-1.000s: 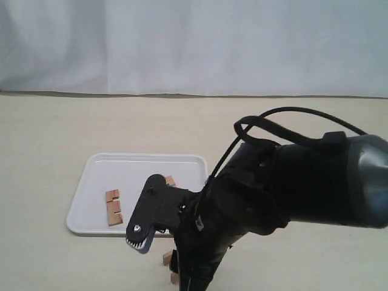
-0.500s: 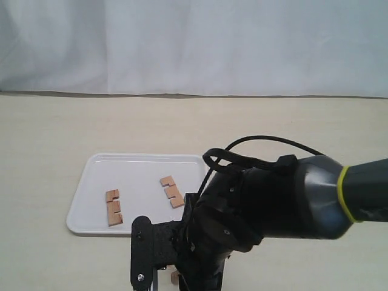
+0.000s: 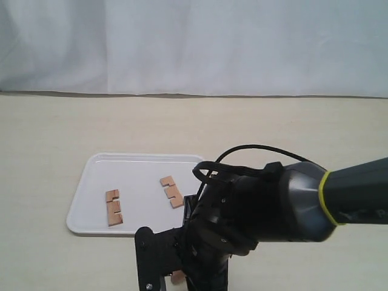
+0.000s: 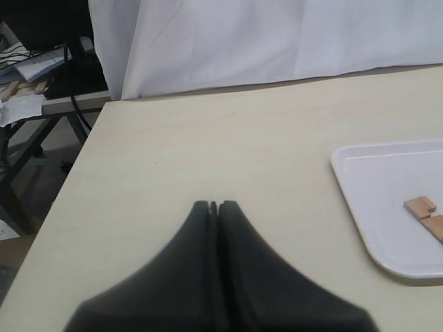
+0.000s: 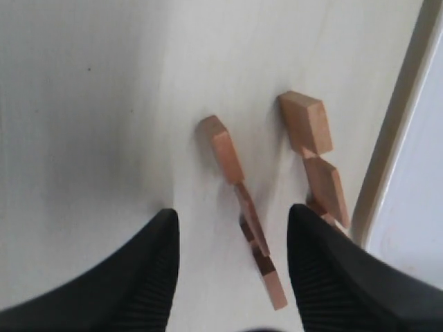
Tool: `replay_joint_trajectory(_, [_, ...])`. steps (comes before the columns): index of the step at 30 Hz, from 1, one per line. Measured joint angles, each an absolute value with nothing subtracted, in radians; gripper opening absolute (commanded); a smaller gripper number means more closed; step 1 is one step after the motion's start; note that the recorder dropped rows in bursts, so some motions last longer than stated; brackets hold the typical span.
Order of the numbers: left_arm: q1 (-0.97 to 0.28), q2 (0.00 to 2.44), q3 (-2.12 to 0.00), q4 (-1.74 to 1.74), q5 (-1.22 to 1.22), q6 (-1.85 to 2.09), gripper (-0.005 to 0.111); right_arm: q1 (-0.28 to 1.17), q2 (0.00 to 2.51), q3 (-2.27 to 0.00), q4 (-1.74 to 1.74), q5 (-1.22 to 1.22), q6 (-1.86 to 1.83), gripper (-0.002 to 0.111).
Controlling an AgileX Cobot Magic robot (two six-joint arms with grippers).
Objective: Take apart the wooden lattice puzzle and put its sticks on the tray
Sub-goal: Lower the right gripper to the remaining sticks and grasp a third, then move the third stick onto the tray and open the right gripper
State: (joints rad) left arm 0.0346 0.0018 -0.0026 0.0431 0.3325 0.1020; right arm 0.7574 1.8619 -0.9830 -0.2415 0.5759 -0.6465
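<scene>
No interlocked lattice shows; the sticks lie apart. Two sticks [image 3: 113, 207] [image 3: 172, 191] rest inside the white tray [image 3: 142, 160]. Two more lie on the table just outside the tray's rim [image 5: 393, 138]: a thin one [image 5: 239, 197] on edge and a thicker one [image 5: 315, 149] beside the rim. My right gripper [image 5: 234, 213] is open and low over the table, its fingers [image 5: 149, 266] on either side of the thin stick without touching it. In the exterior view it [image 3: 151, 267] sits at the bottom edge. My left gripper [image 4: 214, 205] is shut and empty, over bare table away from the tray [image 4: 387, 207].
The bulky right arm [image 3: 260, 212] covers the tray's near right corner and most of the loose sticks in the exterior view. A white cloth backdrop [image 3: 194, 42] closes the far side. The table's edge [image 4: 76, 180] and a cluttered desk [image 4: 34, 76] lie beyond it.
The right arm has swung down in front of the tray, uncovering the second stick on it. Its gripper dropped to the table by the loose sticks.
</scene>
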Motion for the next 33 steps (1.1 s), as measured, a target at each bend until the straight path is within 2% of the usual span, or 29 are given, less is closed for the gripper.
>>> replay_joint_trajectory(11, [0.035, 0.002, -0.003, 0.043, 0.333, 0.102, 0.0, 0.757, 1.896, -0.983, -0.27, 0.518, -0.65, 0.044])
replay_joint_trajectory(12, [0.035, 0.002, -0.003, 0.043, 0.333, 0.102, 0.0, 0.757, 1.899, -0.983, -0.272, 0.516, -0.65, 0.039])
replay_joint_trajectory(16, [0.035, 0.002, -0.003, 0.043, 0.333, 0.102, 0.0, 0.757, 1.906, -0.983, -0.276, 0.523, -0.65, 0.007])
replay_joint_trajectory(17, [0.035, 0.002, -0.003, 0.043, 0.333, 0.102, 0.0, 0.757, 1.907, -0.983, -0.276, 0.528, -0.65, 0.005])
replay_joint_trajectory(26, [0.035, 0.002, -0.003, 0.043, 0.333, 0.102, 0.0, 0.795, 1.892, -0.998, -0.285, 0.588, -0.648, 0.005])
replay_joint_trajectory(33, [0.035, 0.002, -0.003, 0.043, 0.333, 0.102, 0.0, 0.827, 1.829, -1.144, -0.332, 0.579, -0.575, 0.005])
